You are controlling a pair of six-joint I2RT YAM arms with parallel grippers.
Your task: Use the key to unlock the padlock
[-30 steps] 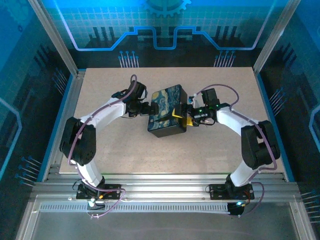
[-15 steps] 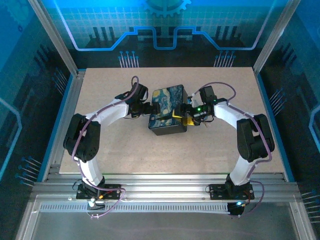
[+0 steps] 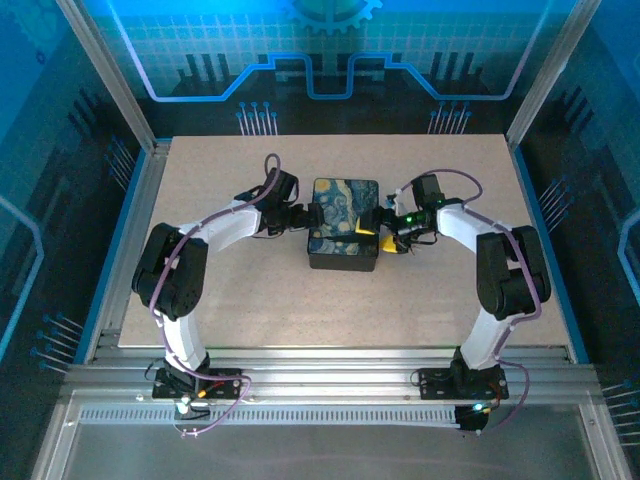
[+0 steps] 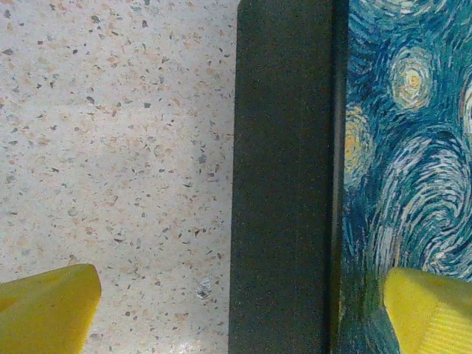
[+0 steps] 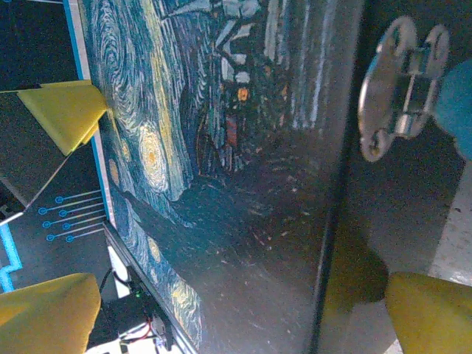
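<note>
- Painted box (image 3: 345, 222): stands mid-bench (image 3: 230, 300). Dark sides, with a swirling blue-and-yellow night sky on top.
- Left gripper (image 3: 303, 215): at the box's left side. Your jaws are open and grip nothing. One yellow fingertip (image 4: 44, 310) is over the bench and the other is over the painted top, so they straddle the box's upper edge.
- Right gripper (image 3: 385, 230): at the box's right side. Your jaws are spread wide and empty.
- Silvery fitting (image 5: 402, 85): a metal plate with screw holes on the box side facing your right arm. It lies ahead of the right jaws, off toward one fingertip's side, and its long axis runs roughly the way the fingers point.
- Blue object (image 5: 459, 103): just beside the fitting, cut by the frame edge. You cannot tell whether it is the padlock.
- Key: too small to pick out, so its place is undetermined.
- Nearer arm: the right, judging by the fitting's side.
- Writing, brands: none legible.
</note>
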